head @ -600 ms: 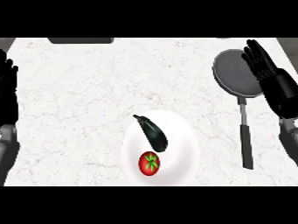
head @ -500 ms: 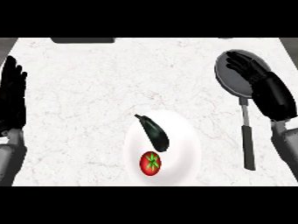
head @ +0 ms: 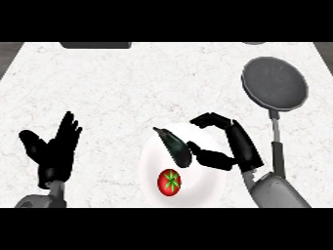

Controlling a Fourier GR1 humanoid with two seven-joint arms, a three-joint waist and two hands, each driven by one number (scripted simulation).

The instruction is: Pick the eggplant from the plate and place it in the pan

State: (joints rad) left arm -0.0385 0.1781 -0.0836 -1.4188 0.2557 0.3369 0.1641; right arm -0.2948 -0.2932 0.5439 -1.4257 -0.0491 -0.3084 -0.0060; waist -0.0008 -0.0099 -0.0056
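Eggplant (head: 175,146) lies on the white plate (head: 203,183), near the middle of the counter's (head: 126,88) near half. It is a dark, long shape slanting from far-left to near-right across the plate's far part. A red tomato (head: 170,181) with a green star-shaped top sits on the same plate, just nearer than the eggplant and apart from it.

The right hand (head: 237,141) hangs over the plate's right side, just right of the eggplant. Its fingers (head: 206,118) arch leftward and the thumb (head: 206,157) points left below them; the two are well apart with nothing between them. The thumb's tip ends right at the eggplant's near end, black against dark, so I cannot tell if they touch. The hand hides part of the plate's right rim.

The pan (head: 275,84) lies at the far right, grey, round and bare inside, well apart from the plate. Its handle (head: 275,134) runs toward the near edge, and the handle's near end passes behind the right forearm.

The left hand (head: 53,151) shows at the near left with fingers spread and straight, palm open, holding nothing, well away from the plate.

A dark slab (head: 95,45) sits at the counter's far edge, cut off by the view, too little showing to name it.
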